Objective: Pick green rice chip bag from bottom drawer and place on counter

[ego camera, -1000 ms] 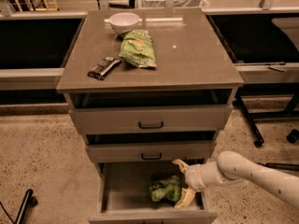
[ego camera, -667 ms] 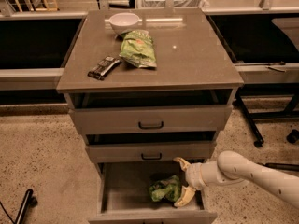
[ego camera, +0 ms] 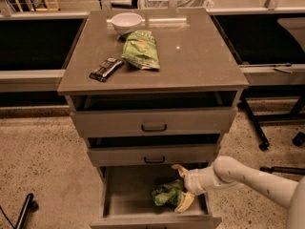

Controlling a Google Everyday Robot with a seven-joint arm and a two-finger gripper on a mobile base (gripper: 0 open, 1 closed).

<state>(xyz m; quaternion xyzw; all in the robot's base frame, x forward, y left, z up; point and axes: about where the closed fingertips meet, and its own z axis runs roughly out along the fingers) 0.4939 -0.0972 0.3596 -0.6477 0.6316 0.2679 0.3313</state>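
In the camera view I have the cabinet in front of me with its bottom drawer (ego camera: 125, 195) pulled out, the pale floor showing. The green rice chip bag (ego camera: 165, 194) lies crumpled on that floor, towards the right side of the drawer and near its front.

My tool (ego camera: 181, 187) is down inside the drawer at the bag's right end, with the white arm (ego camera: 248, 178) reaching in from the right. Its two pale fingers (ego camera: 178, 169) stand wide apart, one behind the bag and one in front of it, so the bag's right end sits between them. I cannot tell whether either finger presses on the bag.

The two shallower drawers (ego camera: 153, 122) above are slightly ajar. On the worktop (ego camera: 200, 56) sit a white bowl (ego camera: 126, 22) at the back, a flatter pale green bag (ego camera: 141, 50) just in front of it, and a dark snack bar (ego camera: 106, 69) near the left front.
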